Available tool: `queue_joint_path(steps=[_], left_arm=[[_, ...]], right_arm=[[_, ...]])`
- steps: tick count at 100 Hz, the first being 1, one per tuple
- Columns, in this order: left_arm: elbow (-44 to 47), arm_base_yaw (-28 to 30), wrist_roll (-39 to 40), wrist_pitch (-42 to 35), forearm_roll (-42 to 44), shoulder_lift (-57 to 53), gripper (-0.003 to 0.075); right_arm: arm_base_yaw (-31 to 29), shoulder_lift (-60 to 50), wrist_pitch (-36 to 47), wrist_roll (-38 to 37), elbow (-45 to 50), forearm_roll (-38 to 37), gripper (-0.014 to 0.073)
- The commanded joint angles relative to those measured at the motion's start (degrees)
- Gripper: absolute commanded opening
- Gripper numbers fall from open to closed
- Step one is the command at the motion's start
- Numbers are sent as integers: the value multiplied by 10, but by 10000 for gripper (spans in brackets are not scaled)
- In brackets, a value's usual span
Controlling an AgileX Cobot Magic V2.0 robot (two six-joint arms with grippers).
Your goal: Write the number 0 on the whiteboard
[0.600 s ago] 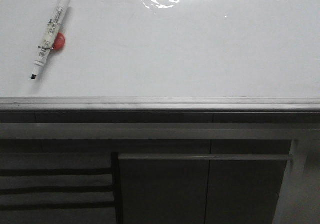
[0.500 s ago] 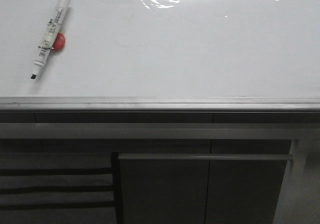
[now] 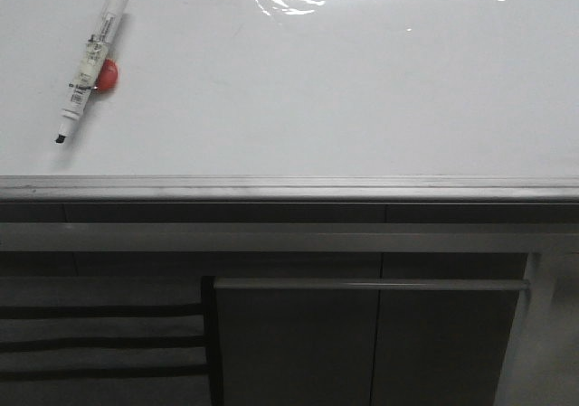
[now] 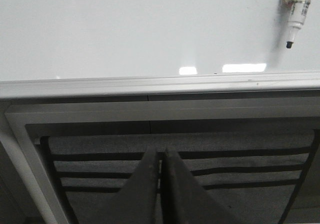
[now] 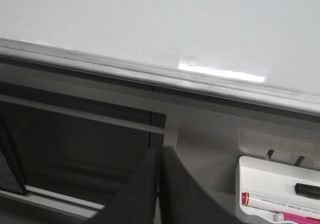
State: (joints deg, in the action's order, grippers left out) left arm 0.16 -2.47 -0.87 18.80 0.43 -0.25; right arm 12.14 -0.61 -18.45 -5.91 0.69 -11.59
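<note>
Both grippers, left and right, are pressed closed, gripping nothing; the whiteboard sits at twelve o'clock, apart from them.

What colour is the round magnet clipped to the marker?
Red; the front view shows it best, beside the marker.

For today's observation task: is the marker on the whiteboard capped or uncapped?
Uncapped at its writing end. The marker lies on the whiteboard with its small dark tip bare; the left wrist view shows the same exposed tip.
</note>
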Motion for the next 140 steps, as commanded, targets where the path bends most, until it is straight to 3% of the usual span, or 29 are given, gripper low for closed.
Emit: queue_joint_path(steps=[1,80,90,107,121,132,140], left_arm=[[20,3,0,-32,-4,-16,-20],[20,3,0,-32,-4,-16,-20],[20,3,0,-32,-4,-16,-20],[20,3,0,-33,-4,-16,-20],[20,1,9,-96,-133,-16,-20],[19,1,9,-156,-393,-16,-20],[19,1,9,-176,-494,-16,-20]], right_arm=[[-5,-11,9,0,6,-9,-47],[-5,-11,17,0,6,-9,-47],[-5,-11,62,0,6,-17,-47],[-5,-11,263,0,6,-15,-47],[-5,-11,366,0,6,-15,-47],[-5,-11,345,-24,6,22,-47],[-5,-11,302,-49,5,97,-47]])
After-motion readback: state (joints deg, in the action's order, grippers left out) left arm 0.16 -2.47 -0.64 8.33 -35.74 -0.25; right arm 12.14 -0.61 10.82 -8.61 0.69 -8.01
